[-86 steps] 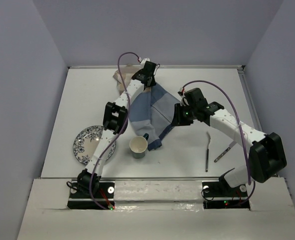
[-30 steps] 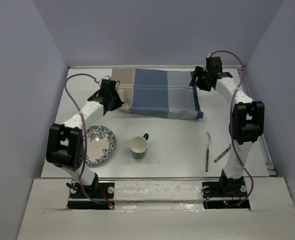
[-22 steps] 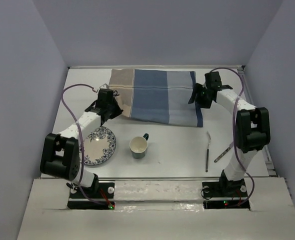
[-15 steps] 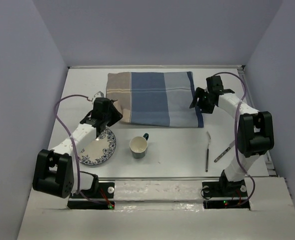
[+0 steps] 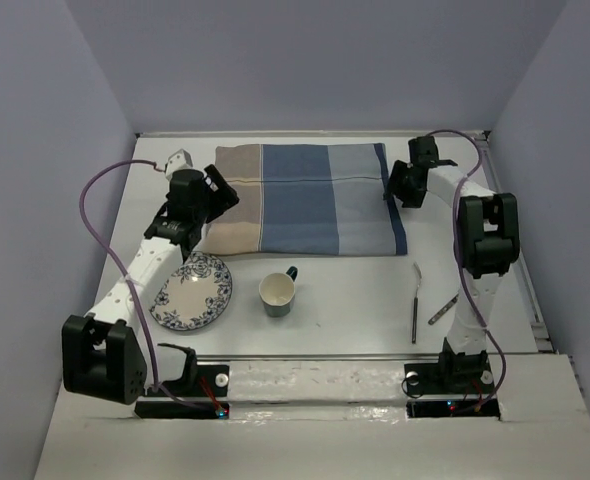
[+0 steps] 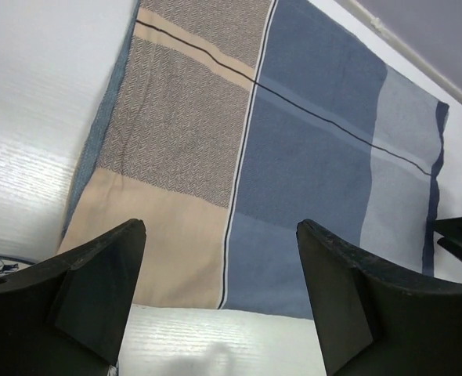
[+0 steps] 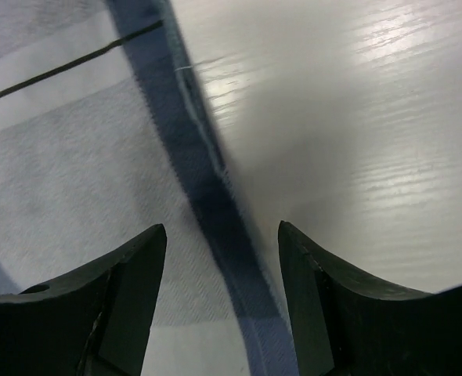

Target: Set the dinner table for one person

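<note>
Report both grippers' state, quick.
Left gripper: open, empty, above the striped mat.
Right gripper: open, empty, over the mat's right edge.

White arms (image 5: 138, 270) with black joints, purple cables (image 5: 83, 212), black jaws.

The striped mat (image 5: 305, 200) lies flat across the far half of the dinner table (image 5: 350, 290), easy to pass over. From the cup (image 5: 276, 294), the plate (image 5: 190, 290) crowds nine o'clock; bare table runs toward three o'clock up to the cutlery (image 5: 414, 305), beside the right arm (image 5: 485, 235).
</note>
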Motion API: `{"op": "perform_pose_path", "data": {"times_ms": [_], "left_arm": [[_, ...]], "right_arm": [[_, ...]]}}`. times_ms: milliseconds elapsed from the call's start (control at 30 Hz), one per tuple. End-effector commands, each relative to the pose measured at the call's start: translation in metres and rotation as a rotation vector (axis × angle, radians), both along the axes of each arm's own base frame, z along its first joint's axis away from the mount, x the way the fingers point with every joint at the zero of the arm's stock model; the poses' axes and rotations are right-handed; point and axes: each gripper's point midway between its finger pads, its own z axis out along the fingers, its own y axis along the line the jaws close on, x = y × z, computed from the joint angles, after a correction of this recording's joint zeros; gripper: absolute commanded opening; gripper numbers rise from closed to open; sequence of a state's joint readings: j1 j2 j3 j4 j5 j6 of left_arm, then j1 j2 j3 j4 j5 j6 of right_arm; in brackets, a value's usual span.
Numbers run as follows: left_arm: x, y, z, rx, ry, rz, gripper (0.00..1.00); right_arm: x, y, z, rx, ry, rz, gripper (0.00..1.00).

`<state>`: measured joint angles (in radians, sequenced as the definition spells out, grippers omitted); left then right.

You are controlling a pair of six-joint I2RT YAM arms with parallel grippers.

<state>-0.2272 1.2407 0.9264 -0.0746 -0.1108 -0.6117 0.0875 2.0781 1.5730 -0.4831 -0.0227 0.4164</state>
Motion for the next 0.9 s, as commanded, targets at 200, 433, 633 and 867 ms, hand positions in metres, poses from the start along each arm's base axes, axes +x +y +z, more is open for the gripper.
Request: {"op": "perform_pose_path", "data": {"times_ms": [200,433,633,867], "left_arm": [[0.000,0.005,-0.049,0.009,0.120,-0.015,0.88],[0.015,-0.011,-0.046,0.064,0.136,-0.129,0.88],[0.019,-0.019,-0.033,0.073,0.116,-0.154,0.89],[0.013,-0.016,-0.008,0.094,0.078,-0.163,0.89]], "right_arm": [[0.005,0.009,-0.023,0.074,0.054,0.004,0.17],[0.010,-0.052,0.008,0.033,-0.015,-0.174,0.00],[0.011,-0.053,0.030,0.055,-0.063,-0.141,0.20],[0.000,-0.019,0.087,0.120,-0.164,-0.010,0.68]]}}
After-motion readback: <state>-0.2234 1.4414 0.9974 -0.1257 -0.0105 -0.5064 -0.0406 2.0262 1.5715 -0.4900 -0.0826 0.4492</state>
